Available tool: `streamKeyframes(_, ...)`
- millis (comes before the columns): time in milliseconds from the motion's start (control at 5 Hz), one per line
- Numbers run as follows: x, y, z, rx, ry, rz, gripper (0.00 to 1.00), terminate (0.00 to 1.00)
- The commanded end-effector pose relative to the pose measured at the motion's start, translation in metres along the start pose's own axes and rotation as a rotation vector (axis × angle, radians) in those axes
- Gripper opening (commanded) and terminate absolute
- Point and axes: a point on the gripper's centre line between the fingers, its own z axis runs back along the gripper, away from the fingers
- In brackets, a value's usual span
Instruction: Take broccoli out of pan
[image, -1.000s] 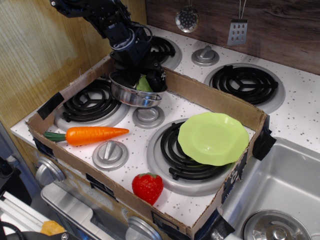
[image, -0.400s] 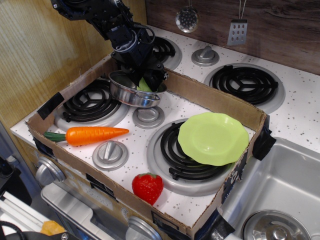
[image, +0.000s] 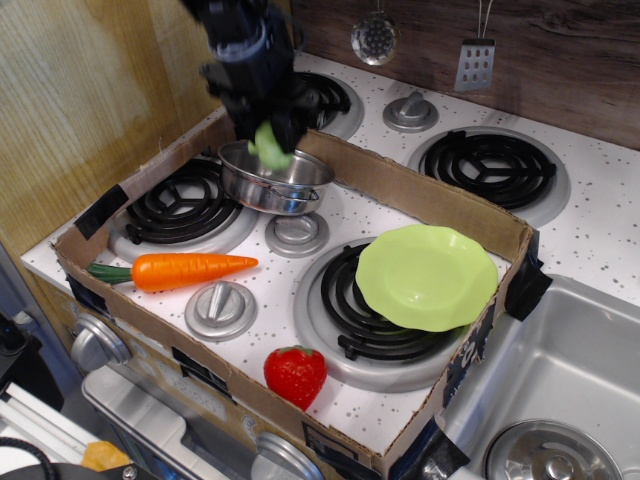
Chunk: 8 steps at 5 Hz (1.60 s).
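The gripper (image: 268, 140), fingers closed on the broccoli (image: 270, 148), holds it just above the pan (image: 275, 182); next, carry it clear toward four o'clock and release.

Pale green broccoli (image: 270, 147) above shiny silver pan (image: 275, 187), black gripper (image: 262, 132), lime-green plate (image: 427, 277) right of pan, orange carrot (image: 180, 270) with green top, red strawberry (image: 295, 375), white black-speckled stove (image: 365, 400), brown cardboard box (image: 430, 205), black coil burners (image: 180, 205)

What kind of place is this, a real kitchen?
Probably a toy play kitchen: a stove with coil burners, a sink beside it, and plastic food such as a carrot and strawberry.
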Motion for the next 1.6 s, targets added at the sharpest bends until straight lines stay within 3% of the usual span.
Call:
streamKeyframes(0, -0.005, -0.03, 0.048, 0.056, -0.025, 0.047, 0.0, 0.0)
streamKeyframes(400, 0.012, -0.068, 0.033, -0.015, -0.038, 0.028, 0.0, 0.0)
streamKeyframes(1000, 0.036, -0.104, -0.015, -0.161, -0.085, 0.016, 0.0, 0.0)
streamKeyframes(1400, 0.028, -0.103, -0.005, -0.117, -0.066, 0.052, 0.0, 0.0)
